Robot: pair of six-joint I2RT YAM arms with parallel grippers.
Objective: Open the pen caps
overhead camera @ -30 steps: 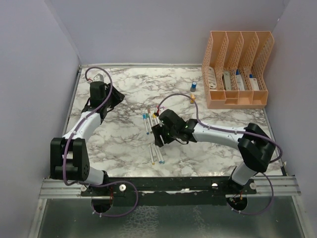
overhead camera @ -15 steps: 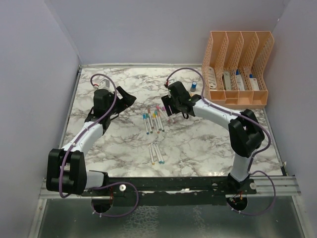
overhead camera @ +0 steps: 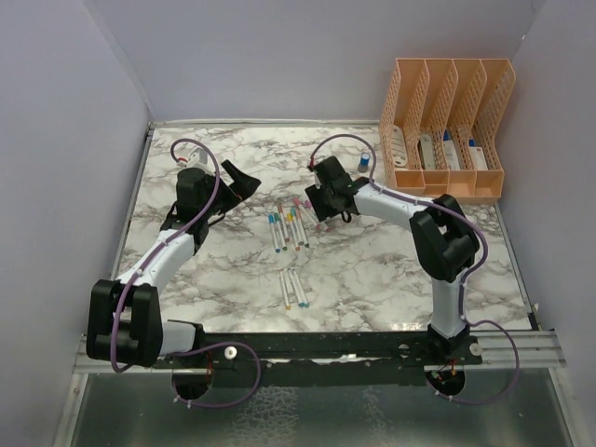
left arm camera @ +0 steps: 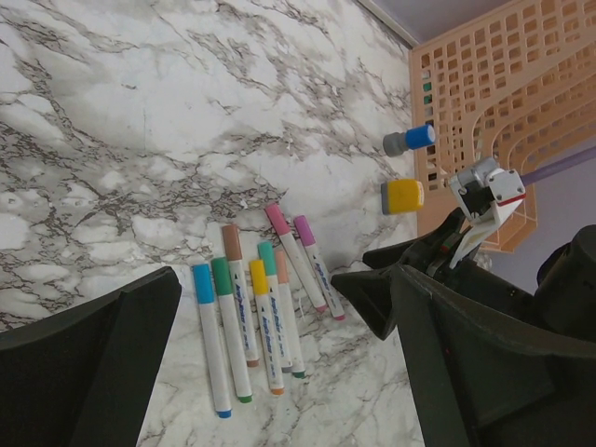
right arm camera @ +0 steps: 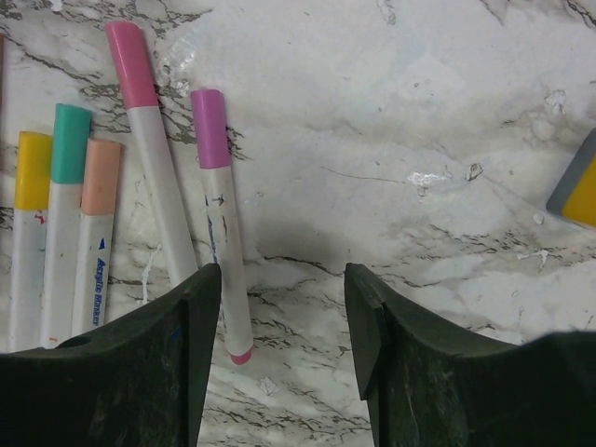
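**Reporter:** Top external view first: where do the pens (overhead camera: 289, 226) lie, and is any cap off?

**Onlooker:** They are fanned on the marble table (overhead camera: 372, 270), well out from the peach file rack (overhead camera: 438, 194) and toward the middle. Three more pens (overhead camera: 293, 287) lie farther from the rack again, toward the arm bases. The left wrist view shows eight pens in the fan, each wearing its cap. In the right wrist view the purple cap (right arm camera: 209, 128) and the pink cap (right arm camera: 131, 63) are plainly seated. I see no loose cap anywhere, so I judge the job not yet begun and every pen left to do. The farther three are too small to read.

**Reporter:** And the pincers?

**Onlooker:** The right gripper (right arm camera: 282, 279) is low over the rack-side edge of the fan. Its fingers are about half open with only marble between them, and the purple-capped pen (right arm camera: 223, 242) lies just beside one finger. The left gripper (overhead camera: 240, 179) hovers on the side of the fan away from the rack, wide and also empty.

**Reporter:** Is there room to work?

**Onlooker:** Bare marble runs from the fan to the rack, apart from a blue bottle (left arm camera: 410, 140) and an orange-yellow bottle (left arm camera: 403, 196) close to the rack. The table edges are well away from the fan. The pens lie side by side and some touch, so singling one out looks like the tight part.
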